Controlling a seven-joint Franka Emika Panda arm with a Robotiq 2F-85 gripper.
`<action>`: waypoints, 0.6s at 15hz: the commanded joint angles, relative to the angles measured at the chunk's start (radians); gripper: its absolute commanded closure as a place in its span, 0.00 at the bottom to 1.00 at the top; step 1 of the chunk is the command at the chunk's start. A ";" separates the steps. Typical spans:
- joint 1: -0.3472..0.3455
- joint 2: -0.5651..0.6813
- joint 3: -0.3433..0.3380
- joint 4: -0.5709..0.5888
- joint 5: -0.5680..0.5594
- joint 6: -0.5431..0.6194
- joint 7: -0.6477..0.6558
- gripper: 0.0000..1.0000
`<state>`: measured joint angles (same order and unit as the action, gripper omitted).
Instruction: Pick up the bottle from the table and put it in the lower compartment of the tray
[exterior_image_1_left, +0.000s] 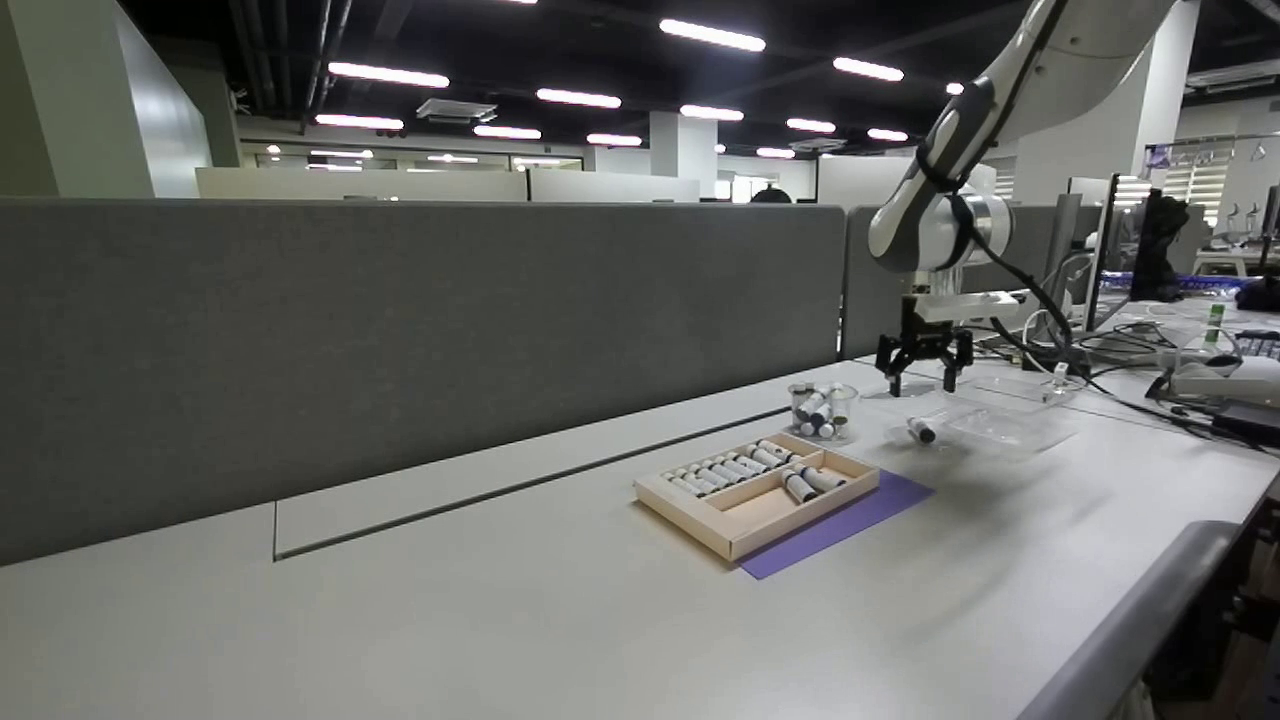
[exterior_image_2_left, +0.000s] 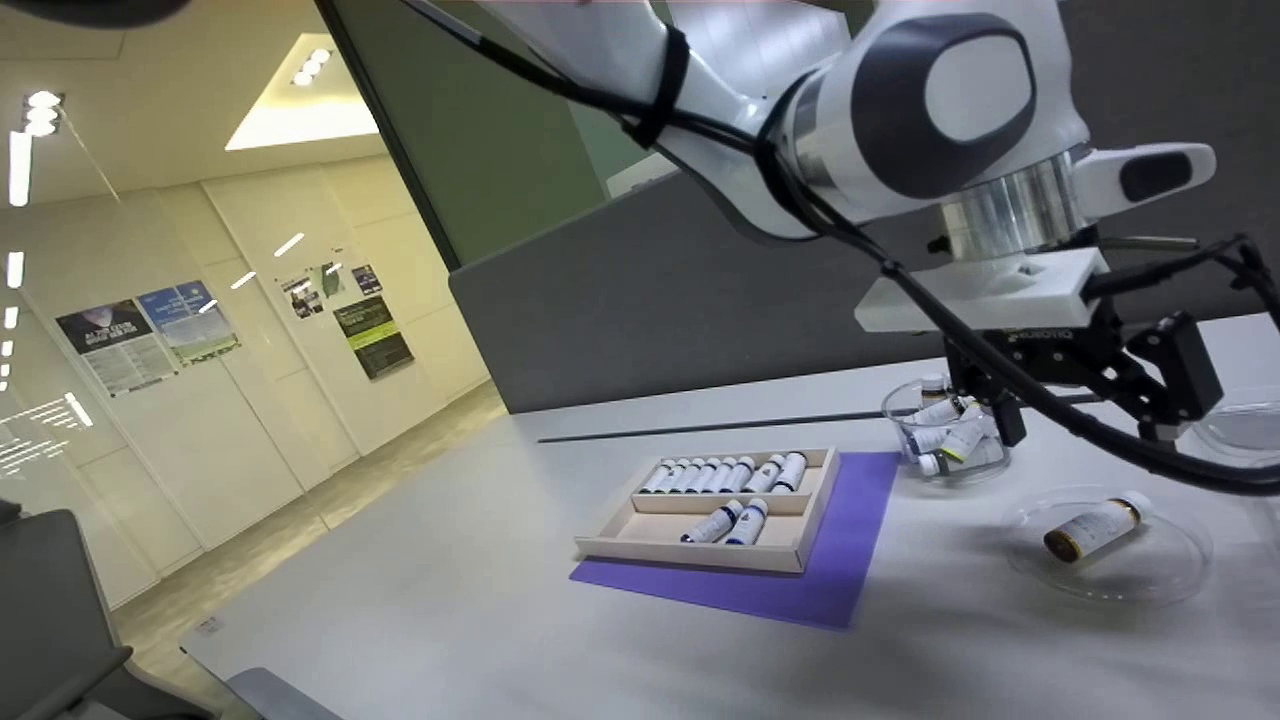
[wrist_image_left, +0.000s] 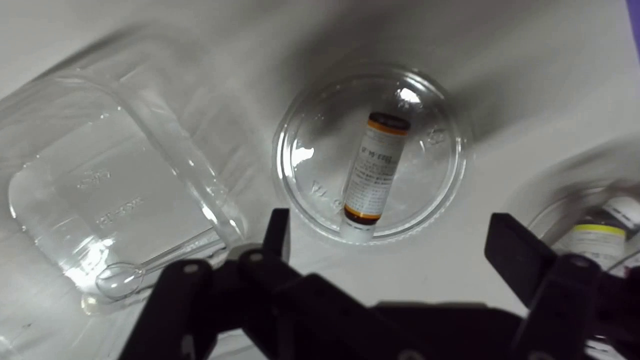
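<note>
A small amber bottle (exterior_image_1_left: 921, 430) with a white label and white cap lies on its side on a clear round dish (exterior_image_2_left: 1190, 570) on the table (exterior_image_1_left: 450, 620). It also shows in an exterior view (exterior_image_2_left: 1090, 530) and in the wrist view (wrist_image_left: 376, 170). My gripper (exterior_image_1_left: 922, 388) is open and empty, above the table. In the wrist view (wrist_image_left: 390, 225) the bottle's cap end lies between the fingertips' lines, just beyond them. The beige wood tray (exterior_image_2_left: 690, 553) has a row of several bottles in its upper compartment. Two bottles lie at the right of its lower compartment (exterior_image_2_left: 655, 525).
A purple mat (exterior_image_2_left: 860, 540) lies under the tray. A clear cup (exterior_image_2_left: 905, 440) of several bottles stands between tray and gripper. A clear plastic container (wrist_image_left: 125, 175) with a clear rod lies beside the dish. A dark partition (exterior_image_1_left: 450, 350) runs along the table's back; cables (exterior_image_1_left: 1120, 400) lie beyond.
</note>
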<state>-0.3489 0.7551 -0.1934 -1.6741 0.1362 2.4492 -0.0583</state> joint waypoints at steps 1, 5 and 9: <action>-0.037 0.127 0.032 0.171 0.029 -0.049 0.034 0.00; -0.044 0.188 0.050 0.254 0.043 -0.082 0.034 0.34; -0.042 0.215 0.053 0.314 0.045 -0.142 0.045 0.65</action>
<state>-0.3771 0.9378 -0.1522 -1.4422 0.1763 2.3759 -0.0481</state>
